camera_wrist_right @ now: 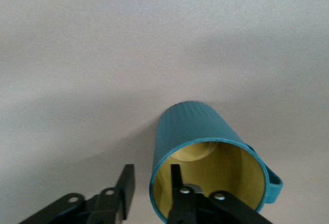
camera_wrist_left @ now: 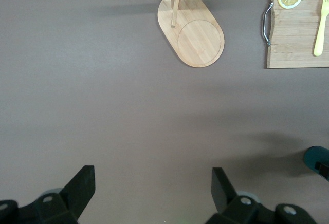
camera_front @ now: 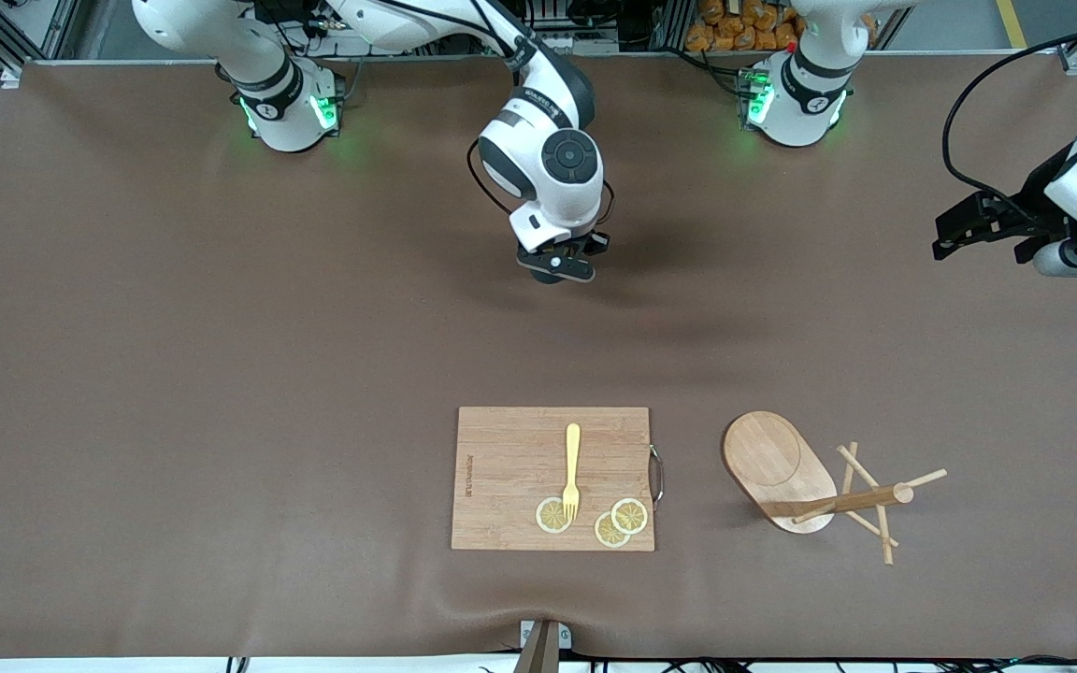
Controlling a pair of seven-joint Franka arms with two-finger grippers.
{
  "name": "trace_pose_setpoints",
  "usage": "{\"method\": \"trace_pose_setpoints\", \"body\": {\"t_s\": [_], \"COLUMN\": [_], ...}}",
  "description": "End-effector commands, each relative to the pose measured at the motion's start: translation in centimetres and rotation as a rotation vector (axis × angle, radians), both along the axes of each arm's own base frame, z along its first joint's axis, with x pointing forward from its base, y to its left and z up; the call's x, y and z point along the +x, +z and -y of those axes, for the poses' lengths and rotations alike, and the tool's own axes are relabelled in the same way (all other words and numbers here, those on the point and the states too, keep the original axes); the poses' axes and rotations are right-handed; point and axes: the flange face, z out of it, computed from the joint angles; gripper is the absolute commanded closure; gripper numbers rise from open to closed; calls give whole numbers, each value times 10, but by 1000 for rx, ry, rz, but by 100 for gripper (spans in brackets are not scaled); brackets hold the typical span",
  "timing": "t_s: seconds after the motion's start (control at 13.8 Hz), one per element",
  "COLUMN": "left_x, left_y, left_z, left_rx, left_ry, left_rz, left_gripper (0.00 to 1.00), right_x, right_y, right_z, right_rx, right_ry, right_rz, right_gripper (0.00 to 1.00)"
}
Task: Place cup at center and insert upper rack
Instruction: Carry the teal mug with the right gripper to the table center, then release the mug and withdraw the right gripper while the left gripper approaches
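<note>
Directly at the right gripper (camera_wrist_right: 149,196) stands the cup (camera_wrist_right: 198,136), upright on the table (camera_front: 221,374), its yellowish inside open to the wrist camera. One finger reaches inside the rim and the other (camera_wrist_right: 126,185) stands just outside the teal wall, with a visible gap between that outer finger and the wall; the jaws are spread apart rather than pinching the wall. In the front view the cup is hidden under the right gripper (camera_front: 562,266), which points straight down near the table's middle, farther from the front camera than the cutting board (camera_front: 510,467).

The right arm reaches out from its base and bends down at the wrist. The left arm waits at its own end of the table, its gripper (camera_wrist_left: 154,188) spread wide and holding nothing.

A yellow fork (camera_front: 572,472) and three lemon slices (camera_front: 552,515) lie on the cutting board. Beside the cutting board, toward the left arm's end, the upper rack (camera_front: 777,458) stands upright on its base, pegs in the air.
</note>
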Motion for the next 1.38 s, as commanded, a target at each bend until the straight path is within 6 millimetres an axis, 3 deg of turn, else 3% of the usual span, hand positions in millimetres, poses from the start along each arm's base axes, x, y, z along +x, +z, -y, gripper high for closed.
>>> {"method": "trace_pose_setpoints", "body": {"t_s": [0.0, 0.22, 0.29, 0.44, 0.58, 0.65, 0.8, 1.16, 1.31], "left_x": [2, -2, -4, -7, -7, -4, -4, 12, 9], "left_y": [5, 7, 10, 11, 16, 11, 2, -7, -16], "left_z": [3, 26, 32, 59, 83, 94, 131, 187, 217], "left_rx": [-6, -4, -1, -1, -7, -11, -2, -9, 42], "left_ry": [4, -8, 57, 116, 162, 163, 145, 214, 203], "left_rz": [13, 11, 12, 12, 25, 17, 18, 69, 93], "left_gripper": [0, 0, 0, 0, 0, 0, 0, 0, 1], "right_x": [3, 15, 37, 71, 102, 119, 150, 180, 182], "right_y": [7, 24, 48, 104, 156, 184, 237, 349, 374], "right_z": [-5, -2, 13, 48, 96, 123, 182, 323, 376], "right_rx": [13, 31, 38, 16, 17, 39, 82, 104, 29], "right_ry": [-6, 11, 63, 205, 253, 239, 220, 185, 213], "right_rz": [3, 12, -4, -82, -116, -95, -32, 135, 175], "right_gripper": [43, 26, 21, 19, 18, 4, 0, 0, 0]}}
